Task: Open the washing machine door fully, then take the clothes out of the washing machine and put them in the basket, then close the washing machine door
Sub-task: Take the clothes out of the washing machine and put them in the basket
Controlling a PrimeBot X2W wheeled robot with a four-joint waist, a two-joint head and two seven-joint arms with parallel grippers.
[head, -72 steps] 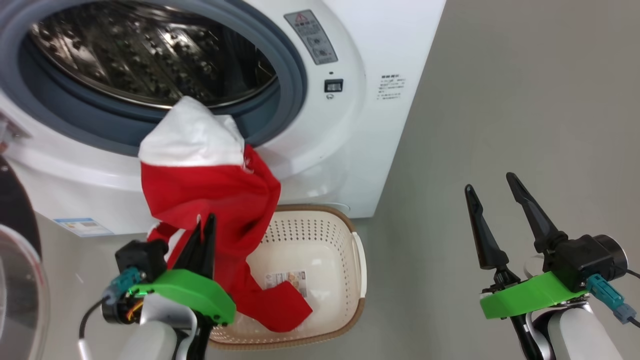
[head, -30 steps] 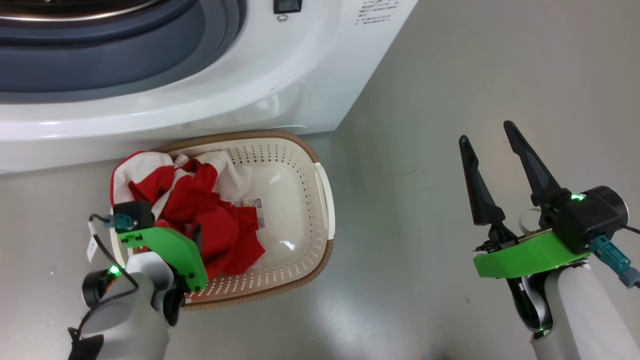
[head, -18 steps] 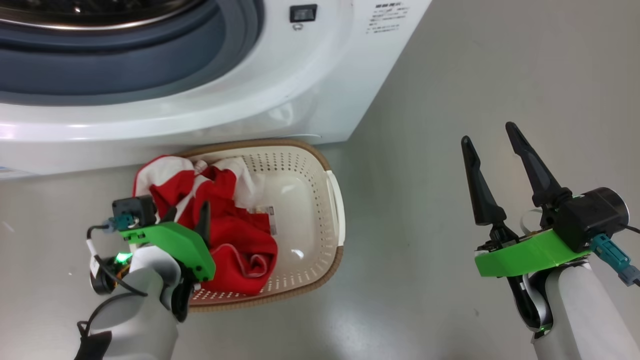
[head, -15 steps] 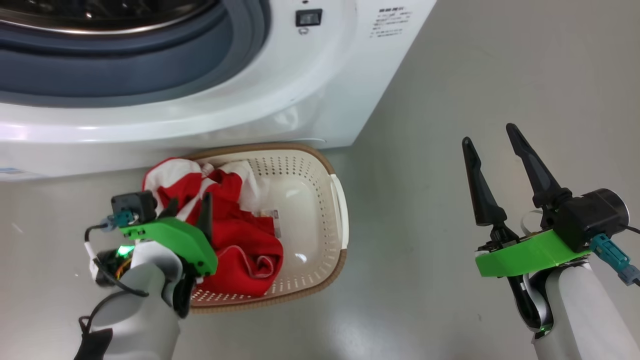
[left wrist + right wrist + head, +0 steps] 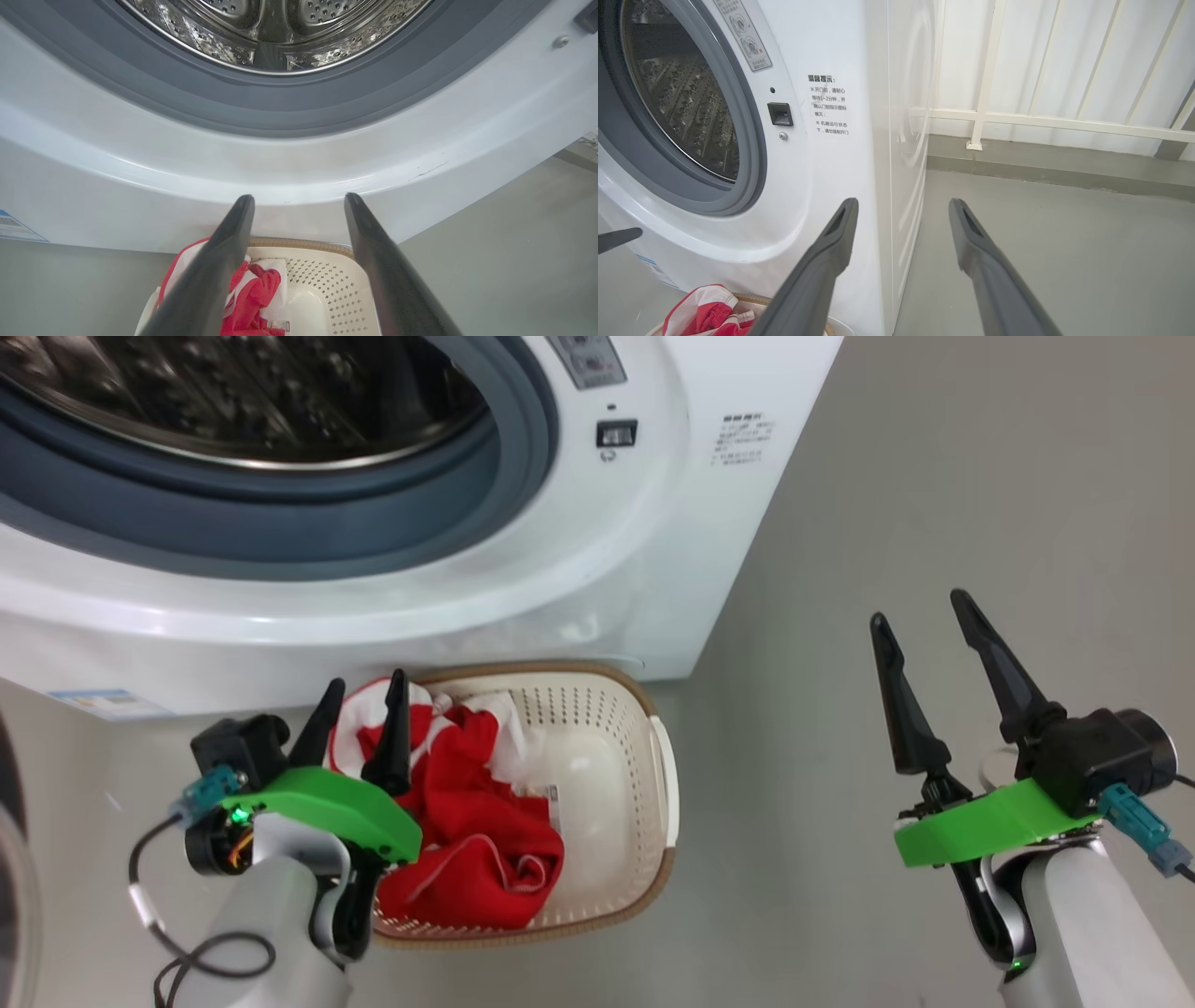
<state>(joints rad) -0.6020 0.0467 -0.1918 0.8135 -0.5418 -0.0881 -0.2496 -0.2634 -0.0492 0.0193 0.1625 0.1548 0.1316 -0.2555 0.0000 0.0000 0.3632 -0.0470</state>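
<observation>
The red and white clothes (image 5: 467,840) lie heaped in the left half of the cream basket (image 5: 616,784), which stands on the floor against the washing machine (image 5: 579,579). My left gripper (image 5: 362,683) is open above the basket's far left corner, with nothing between its fingers. From the left wrist view, the left gripper (image 5: 299,199) points at the machine's lower front, over the clothes (image 5: 250,298) and basket (image 5: 327,289). The steel drum (image 5: 243,401) shows no garment. A sliver of the open washing machine door (image 5: 11,896) sits at the far left. My right gripper (image 5: 919,609) hangs open over bare floor.
Grey floor (image 5: 934,476) stretches to the right of the machine. A white railing (image 5: 1017,119) runs along the wall behind it. A blue sticker (image 5: 107,703) marks the machine's lower left corner. The right gripper (image 5: 903,203) faces the machine's right front corner.
My left gripper lowered the red garment from the drum's mouth into the basket, let go, opened and rose above the basket. The head camera tilted down, then back up. The right arm stayed put.
</observation>
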